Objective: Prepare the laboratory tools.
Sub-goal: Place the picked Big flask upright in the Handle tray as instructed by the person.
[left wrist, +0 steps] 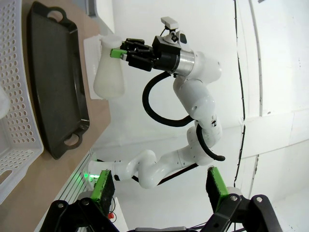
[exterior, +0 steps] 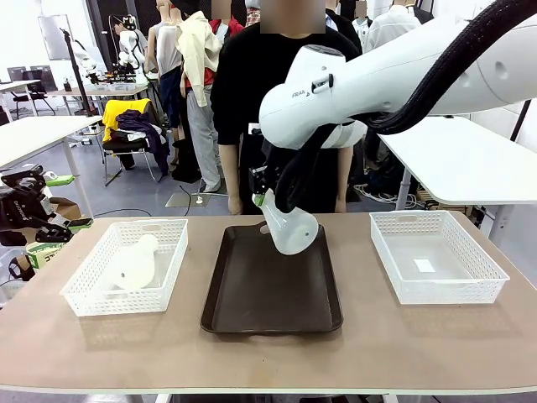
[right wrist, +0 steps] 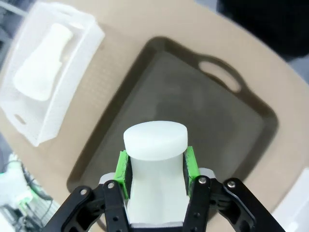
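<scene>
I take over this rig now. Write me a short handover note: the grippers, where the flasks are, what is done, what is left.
Left gripper: open, holding nothing.
Right gripper: shut on the neck of one flask, which hangs tilted over the brown tray, apparently not set down.
Second flask: lying in the left basket.
Done: one flask picked up; none stands on the tray.
Left: probably set this flask down, then fetch the second one.

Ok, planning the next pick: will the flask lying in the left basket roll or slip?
It may roll: the flask lies on its rounded side in the basket. Its frosted surface could slip, so the narrow neck looks the surer hold.
</scene>
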Robot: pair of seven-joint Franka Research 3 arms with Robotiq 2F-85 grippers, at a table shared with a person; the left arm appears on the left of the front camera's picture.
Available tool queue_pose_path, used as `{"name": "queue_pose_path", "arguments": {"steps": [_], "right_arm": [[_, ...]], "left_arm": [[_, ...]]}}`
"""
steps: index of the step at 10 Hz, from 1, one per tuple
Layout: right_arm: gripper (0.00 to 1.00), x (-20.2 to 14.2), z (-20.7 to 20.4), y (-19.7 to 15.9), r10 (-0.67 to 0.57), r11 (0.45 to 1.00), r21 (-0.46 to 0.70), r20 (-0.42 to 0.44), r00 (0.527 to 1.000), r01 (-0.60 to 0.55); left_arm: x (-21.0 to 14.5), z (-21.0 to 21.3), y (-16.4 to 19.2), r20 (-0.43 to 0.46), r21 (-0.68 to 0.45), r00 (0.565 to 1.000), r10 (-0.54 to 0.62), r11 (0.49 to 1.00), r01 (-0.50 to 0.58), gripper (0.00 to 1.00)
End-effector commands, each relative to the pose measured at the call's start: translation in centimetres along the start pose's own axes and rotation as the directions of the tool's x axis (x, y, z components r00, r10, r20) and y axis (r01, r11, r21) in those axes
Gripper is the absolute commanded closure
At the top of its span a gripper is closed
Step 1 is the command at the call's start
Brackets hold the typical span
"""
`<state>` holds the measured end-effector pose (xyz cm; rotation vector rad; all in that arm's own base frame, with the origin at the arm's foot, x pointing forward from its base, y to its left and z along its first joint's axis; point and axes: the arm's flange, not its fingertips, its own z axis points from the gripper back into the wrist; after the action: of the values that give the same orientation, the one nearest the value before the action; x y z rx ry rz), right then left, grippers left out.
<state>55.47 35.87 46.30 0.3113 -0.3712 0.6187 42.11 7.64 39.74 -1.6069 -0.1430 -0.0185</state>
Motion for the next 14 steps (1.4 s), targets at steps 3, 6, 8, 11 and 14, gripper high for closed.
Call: {"name": "queue_pose_path", "arguments": {"steps": [3,6,8,11,14], "right_arm": [[1.00,-2.9,-1.0,-2.4,0.250,0.909,0.285,0.208,0.946,-0.303],[1.00,-3.5,-1.1,-3.8,0.382,0.727,0.406,0.431,0.818,-0.553],[1.00,-3.7,-1.0,-4.0,0.404,0.685,0.405,0.481,0.778,-0.605],[1.00,-2.0,-1.3,-3.1,0.405,0.712,0.373,0.475,0.782,-0.595],[1.00,-2.2,-1.5,-3.4,0.419,0.704,0.379,0.461,0.782,-0.601]], "left_arm": [[0.0,0.1,-0.2,0.006,0.007,1.000,-0.006,1.000,0.006,0.00],[0.0,0.1,-0.2,0.006,0.007,1.000,-0.006,1.000,0.006,0.00],[0.0,0.1,-0.2,0.006,0.007,1.000,-0.006,1.000,0.006,0.00],[0.0,0.1,-0.2,0.006,0.007,1.000,-0.006,1.000,0.006,0.00],[0.0,0.1,-0.2,0.006,0.007,1.000,-0.006,1.000,0.006,0.00]]}}
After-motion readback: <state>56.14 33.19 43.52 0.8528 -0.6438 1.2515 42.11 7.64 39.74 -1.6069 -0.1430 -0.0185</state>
